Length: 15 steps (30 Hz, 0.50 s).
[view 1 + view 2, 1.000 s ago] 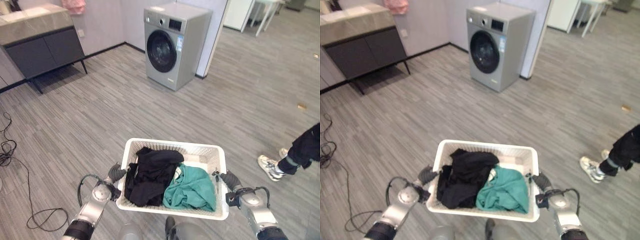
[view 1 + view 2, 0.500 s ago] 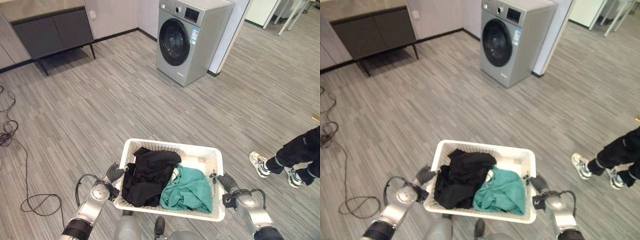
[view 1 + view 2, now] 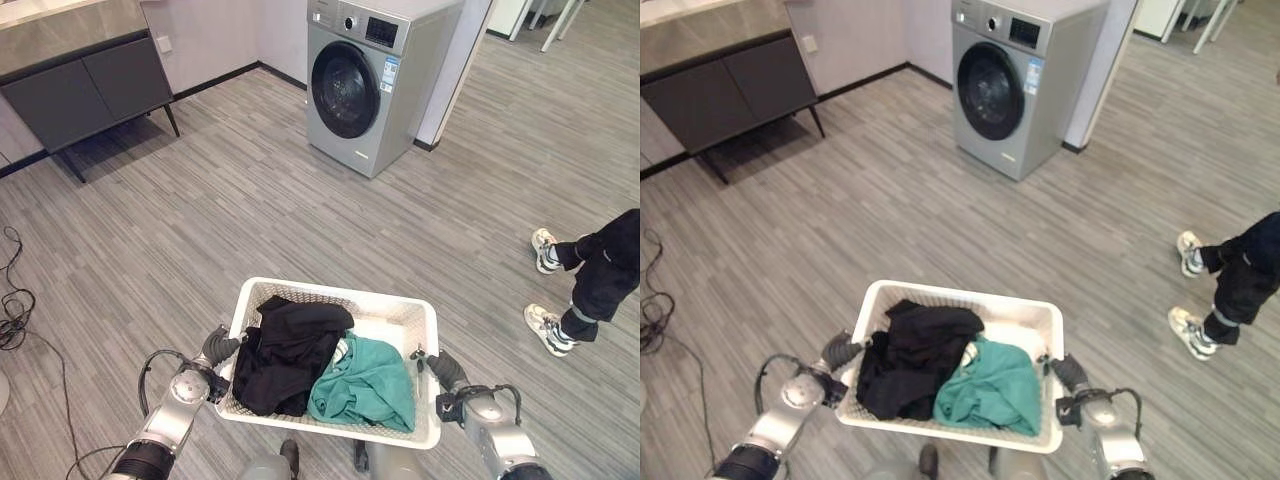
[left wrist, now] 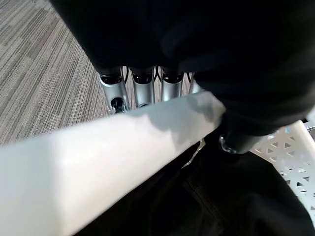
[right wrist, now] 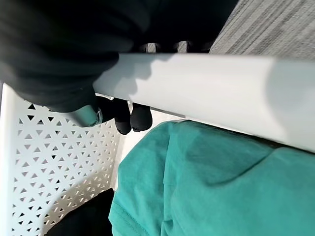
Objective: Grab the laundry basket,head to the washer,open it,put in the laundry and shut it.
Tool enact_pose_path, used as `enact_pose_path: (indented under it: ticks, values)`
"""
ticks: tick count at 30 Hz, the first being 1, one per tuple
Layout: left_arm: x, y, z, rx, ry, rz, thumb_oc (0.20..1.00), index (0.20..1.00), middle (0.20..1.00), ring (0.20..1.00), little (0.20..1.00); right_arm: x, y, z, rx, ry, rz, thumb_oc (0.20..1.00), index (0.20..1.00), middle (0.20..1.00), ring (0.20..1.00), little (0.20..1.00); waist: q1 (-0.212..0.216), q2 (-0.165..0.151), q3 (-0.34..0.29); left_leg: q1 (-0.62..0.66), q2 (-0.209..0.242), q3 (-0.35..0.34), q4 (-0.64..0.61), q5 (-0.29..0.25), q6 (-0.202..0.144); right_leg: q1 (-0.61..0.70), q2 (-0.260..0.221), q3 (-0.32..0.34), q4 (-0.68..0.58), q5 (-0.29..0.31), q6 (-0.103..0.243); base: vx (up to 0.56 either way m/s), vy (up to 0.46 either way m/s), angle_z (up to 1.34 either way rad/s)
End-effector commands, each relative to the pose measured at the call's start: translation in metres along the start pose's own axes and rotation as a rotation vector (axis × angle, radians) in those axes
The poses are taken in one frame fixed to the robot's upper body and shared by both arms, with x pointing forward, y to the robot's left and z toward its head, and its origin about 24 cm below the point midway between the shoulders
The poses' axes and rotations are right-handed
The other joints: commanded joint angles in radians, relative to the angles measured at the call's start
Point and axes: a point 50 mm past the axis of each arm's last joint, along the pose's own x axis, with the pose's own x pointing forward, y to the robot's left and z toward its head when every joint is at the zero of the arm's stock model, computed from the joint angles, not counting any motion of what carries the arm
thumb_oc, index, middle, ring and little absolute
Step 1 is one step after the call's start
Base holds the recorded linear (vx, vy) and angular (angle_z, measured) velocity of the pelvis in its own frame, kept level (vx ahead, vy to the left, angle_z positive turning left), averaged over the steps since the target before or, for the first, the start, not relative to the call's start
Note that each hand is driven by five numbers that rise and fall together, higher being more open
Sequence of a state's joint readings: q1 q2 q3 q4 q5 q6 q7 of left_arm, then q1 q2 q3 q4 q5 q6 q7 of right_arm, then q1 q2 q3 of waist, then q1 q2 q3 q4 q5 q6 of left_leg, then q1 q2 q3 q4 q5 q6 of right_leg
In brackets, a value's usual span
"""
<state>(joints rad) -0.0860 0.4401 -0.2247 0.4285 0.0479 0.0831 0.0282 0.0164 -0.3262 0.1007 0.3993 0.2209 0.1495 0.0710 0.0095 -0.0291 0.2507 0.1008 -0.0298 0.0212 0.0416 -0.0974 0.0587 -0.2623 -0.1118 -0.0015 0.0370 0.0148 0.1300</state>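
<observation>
I carry a white perforated laundry basket (image 3: 400, 318) in front of me, above the floor. Black clothes (image 3: 285, 350) fill its left half and a teal garment (image 3: 368, 380) its right half. My left hand (image 3: 218, 347) grips the basket's left rim, with its fingers (image 4: 142, 83) curled under the rim (image 4: 98, 162). My right hand (image 3: 441, 368) grips the right rim, and its dark fingertips (image 5: 140, 118) show under the rim (image 5: 206, 93) inside the basket. A silver front-loading washer (image 3: 375, 75) with its round dark door (image 3: 343, 88) shut stands ahead against the far wall.
A dark low cabinet (image 3: 85, 85) on thin legs stands at the far left. A person's legs and light shoes (image 3: 585, 275) are on the right. Grey plank floor (image 3: 250, 210) lies open between me and the washer.
The view has shifted as I walk with the basket. The person on the right has stepped farther back. Both hands keep their hold on the rims.
</observation>
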Motion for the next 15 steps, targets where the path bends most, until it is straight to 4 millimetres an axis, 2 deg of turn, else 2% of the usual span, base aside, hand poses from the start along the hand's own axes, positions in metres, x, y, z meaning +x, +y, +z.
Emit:
enact_pose_path:
  ticks: [1, 3, 4, 5, 6, 7, 8, 9, 11, 12, 13, 14, 15]
  values:
    - [-0.001, 0.071, 0.013, 0.021, -0.054, 0.274, 0.200, 0.200, 0.200, 0.200, 0.200, -0.011, -0.064, 0.029, -0.033, -0.121, -0.210, 0.200, 0.200, 0.200, 0.200, 0.200, -0.018, 0.008, -0.026, 0.084, 0.064, -0.030, 0.095, -0.150, -0.056, 0.004, -0.036, -0.022, -0.052, 0.096, 0.043, 0.63, -0.197, 0.51]
    - [0.000, 0.069, 0.011, 0.023, -0.045, 0.267, 0.200, 0.200, 0.200, 0.200, 0.200, -0.011, -0.066, 0.027, -0.035, -0.113, -0.211, 0.200, 0.200, 0.200, 0.200, 0.200, -0.027, 0.013, -0.041, 0.139, 0.078, -0.036, 0.094, -0.154, -0.074, 0.002, -0.052, -0.076, -0.047, 0.118, 0.055, 0.57, -0.229, 0.35]
    - [0.000, 0.066, 0.010, 0.023, -0.042, 0.256, 0.200, 0.200, 0.200, 0.200, 0.200, -0.013, -0.067, 0.025, -0.035, -0.107, -0.211, 0.200, 0.200, 0.200, 0.200, 0.200, -0.032, 0.009, -0.069, 0.173, 0.097, -0.039, 0.119, -0.139, -0.097, 0.034, -0.054, -0.100, -0.013, 0.155, 0.055, 0.46, -0.232, 0.23]
    - [-0.001, 0.066, 0.009, 0.023, -0.041, 0.256, 0.200, 0.200, 0.200, 0.200, 0.200, -0.013, -0.067, 0.025, -0.035, -0.106, -0.211, 0.200, 0.200, 0.200, 0.200, 0.200, -0.033, 0.010, -0.069, 0.175, 0.099, -0.040, 0.118, -0.139, -0.098, 0.037, -0.053, -0.102, -0.014, 0.155, 0.055, 0.66, -0.414, 0.51]
    - [-0.002, 0.063, 0.004, 0.002, -0.027, 0.249, 0.200, 0.200, 0.200, 0.200, 0.200, -0.015, -0.070, 0.025, -0.049, -0.102, -0.204, 0.200, 0.200, 0.200, 0.200, 0.200, -0.038, 0.022, -0.094, 0.178, 0.142, -0.044, 0.197, -0.057, -0.121, 0.065, -0.017, -0.109, 0.020, 0.151, 0.028, 0.47, -0.361, 0.58]
    - [-0.003, 0.062, 0.002, -0.003, -0.024, 0.247, 0.200, 0.200, 0.200, 0.200, 0.200, -0.016, -0.072, 0.024, -0.055, -0.100, -0.209, 0.200, 0.200, 0.200, 0.200, 0.200, -0.040, 0.026, -0.100, 0.158, 0.169, -0.043, 0.273, 0.004, -0.127, 0.083, 0.005, -0.113, 0.033, 0.133, 0.007, 0.68, -0.681, 0.79]
    - [-0.007, 0.061, -0.002, -0.025, -0.011, 0.244, 0.200, 0.200, 0.200, 0.200, 0.200, -0.017, -0.075, 0.027, -0.050, -0.114, -0.225, 0.200, 0.200, 0.200, 0.200, 0.200, -0.033, 0.025, -0.094, 0.055, 0.256, -0.032, 0.536, 0.171, -0.126, 0.149, 0.056, -0.137, 0.034, 0.088, -0.058, 0.34, -0.458, 0.43]
    - [-0.007, 0.061, -0.002, -0.025, -0.011, 0.245, 0.200, 0.200, 0.200, 0.200, 0.200, -0.016, -0.074, 0.028, -0.049, -0.115, -0.225, 0.200, 0.200, 0.200, 0.200, 0.200, -0.036, 0.022, -0.096, 0.048, 0.253, -0.036, 0.540, 0.173, -0.127, 0.147, 0.054, -0.139, 0.031, 0.092, -0.059, 0.29, -0.475, 0.30]
    - [-0.011, 0.065, -0.004, -0.045, -0.013, 0.259, 0.200, 0.200, 0.200, 0.200, 0.200, -0.018, -0.076, 0.032, -0.054, -0.133, -0.230, 0.200, 0.200, 0.200, 0.200, 0.200, -0.013, 0.004, -0.074, -0.034, 0.284, -0.038, 0.726, 0.218, -0.093, 0.204, 0.097, -0.124, 0.018, 0.058, -0.112, 0.26, -0.395, -0.24]
    - [-0.012, 0.066, -0.003, -0.050, -0.021, 0.268, 0.200, 0.200, 0.200, 0.200, 0.200, -0.018, -0.075, 0.033, -0.055, -0.138, -0.231, 0.200, 0.200, 0.200, 0.200, 0.200, -0.003, -0.010, -0.066, -0.074, 0.292, -0.027, 0.758, 0.231, -0.084, 0.228, 0.110, -0.113, 0.006, 0.043, -0.129, 0.33, -0.414, -0.39]
    - [-0.012, 0.067, -0.001, -0.053, -0.027, 0.272, 0.200, 0.200, 0.200, 0.200, 0.200, -0.019, -0.075, 0.031, -0.055, -0.134, -0.235, 0.200, 0.200, 0.200, 0.200, 0.200, 0.011, -0.014, -0.057, -0.108, 0.296, -0.027, 0.801, 0.216, -0.090, 0.256, 0.120, -0.106, -0.001, 0.021, -0.129, 0.20, -0.325, -0.15]
    - [-0.012, 0.069, 0.002, -0.061, -0.037, 0.278, 0.200, 0.200, 0.200, 0.200, 0.200, -0.020, -0.076, 0.032, -0.051, -0.137, -0.241, 0.200, 0.200, 0.200, 0.200, 0.200, 0.026, -0.024, -0.039, -0.177, 0.295, -0.013, 0.834, 0.188, -0.080, 0.272, 0.121, -0.106, -0.005, 0.021, -0.139, 0.19, -0.226, -0.11]
    - [-0.012, 0.069, 0.004, -0.067, -0.048, 0.280, 0.200, 0.200, 0.200, 0.200, 0.200, -0.020, -0.077, 0.032, -0.047, -0.137, -0.243, 0.200, 0.200, 0.200, 0.200, 0.200, 0.035, -0.028, -0.031, -0.225, 0.295, 0.000, 0.818, 0.167, -0.084, 0.290, 0.121, -0.104, -0.010, 0.009, -0.137, 0.17, -0.153, -0.36]
